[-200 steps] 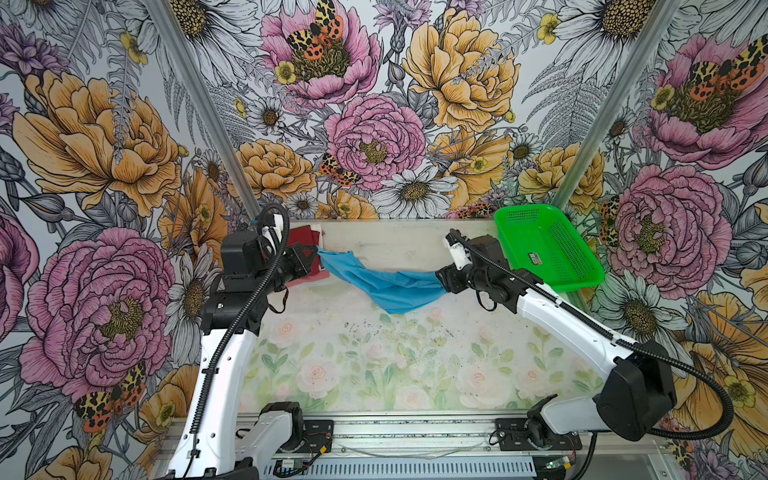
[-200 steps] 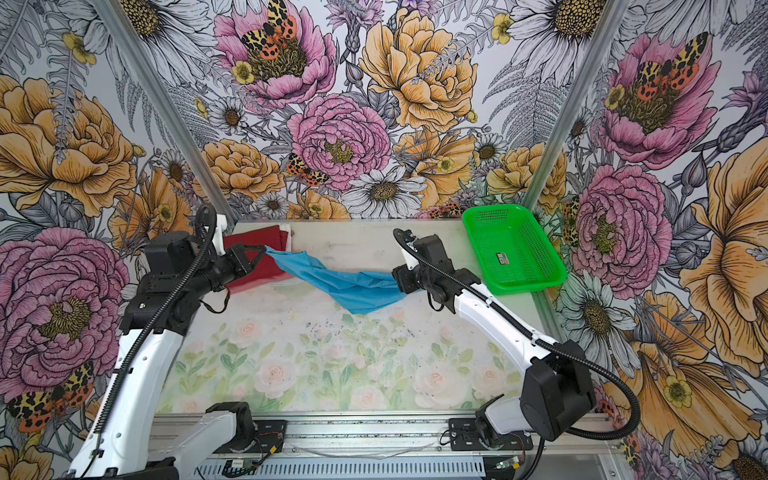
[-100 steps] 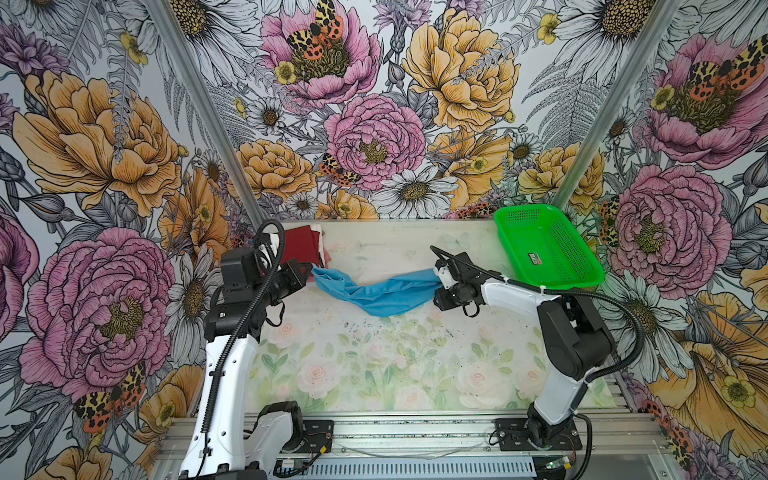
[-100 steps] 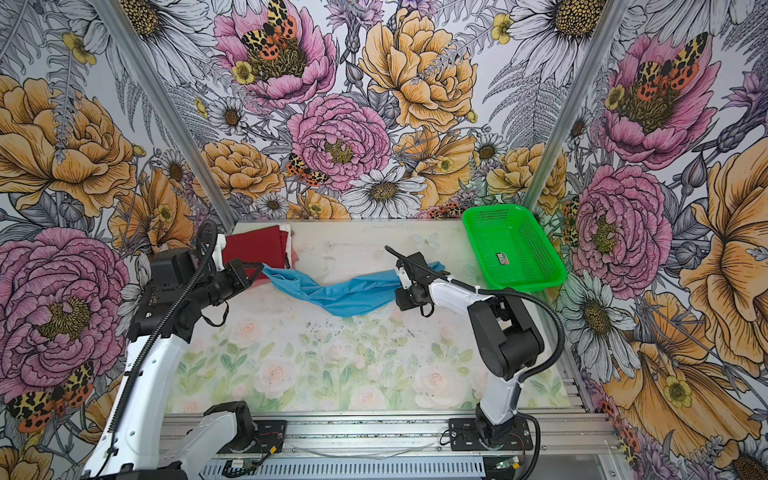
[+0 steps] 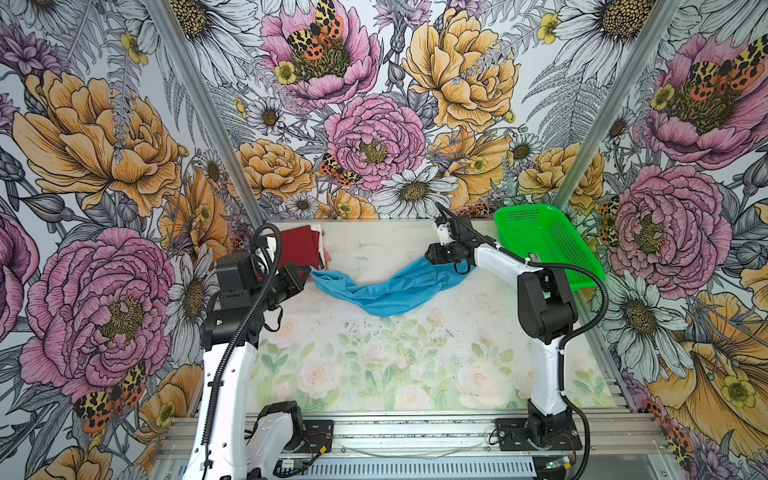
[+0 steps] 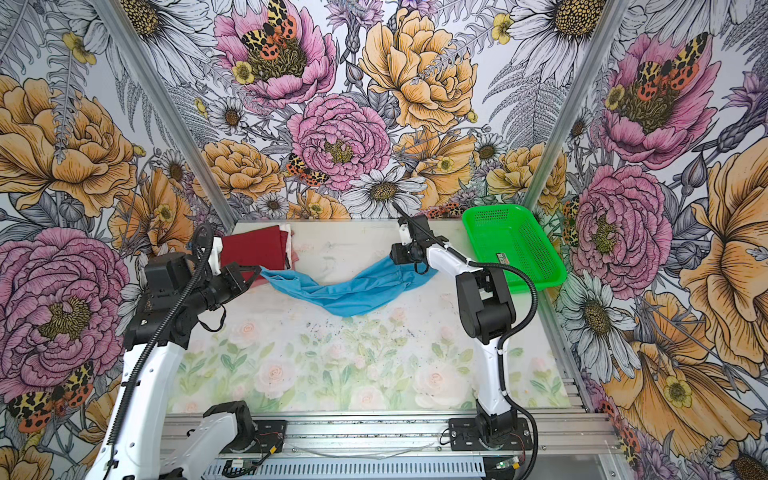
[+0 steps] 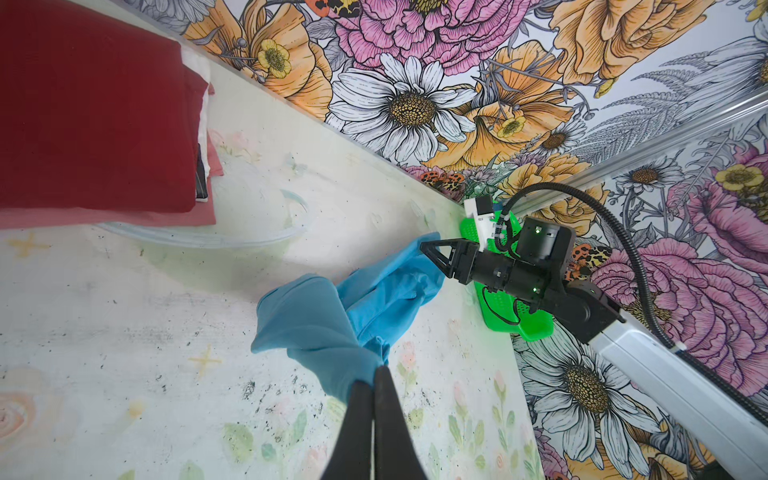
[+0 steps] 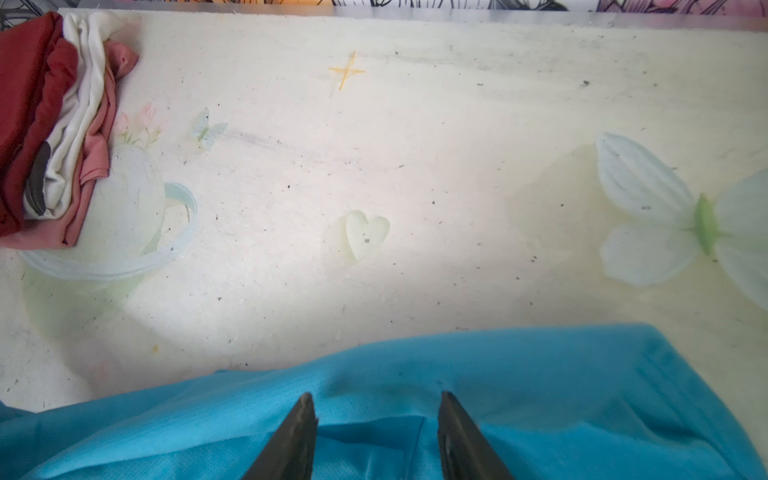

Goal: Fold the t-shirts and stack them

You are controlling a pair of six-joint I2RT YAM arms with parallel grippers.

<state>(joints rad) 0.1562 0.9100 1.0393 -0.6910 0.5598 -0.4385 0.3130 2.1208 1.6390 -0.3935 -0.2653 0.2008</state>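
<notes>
Nearest you, the front of the flower-printed table lies bare between the two arm bases, speckled with dark marks.

Past it, across the middle of the table, the sky-blue t-shirt stretches as a rumpled, twisted band from your left arm to your right. Its middle droops toward you in both top views.

Your left gripper meets the shirt's left end. The left wrist view shows this gripper with its fingers pressed together, a pinch of the blue cloth caught at the tips.

Your right gripper sits at the shirt's right end, pointing left. Seen from the left wrist, its tip is at the edge of the cloth. The right wrist view shows the gripper with its two fingers standing apart over the blue shirt, a seam running through the gap. You cannot tell from these views whether they touch the cloth.

In the far left corner, just behind your left gripper, sits a folded pile. The maroon t-shirt is on top. A white t-shirt and a pink t-shirt show at its edges beneath. The blue shirt's left end lies just beside the pile's near edge.

At the far right corner, behind your right arm, stands the green basket, a small label lying inside it.
</notes>
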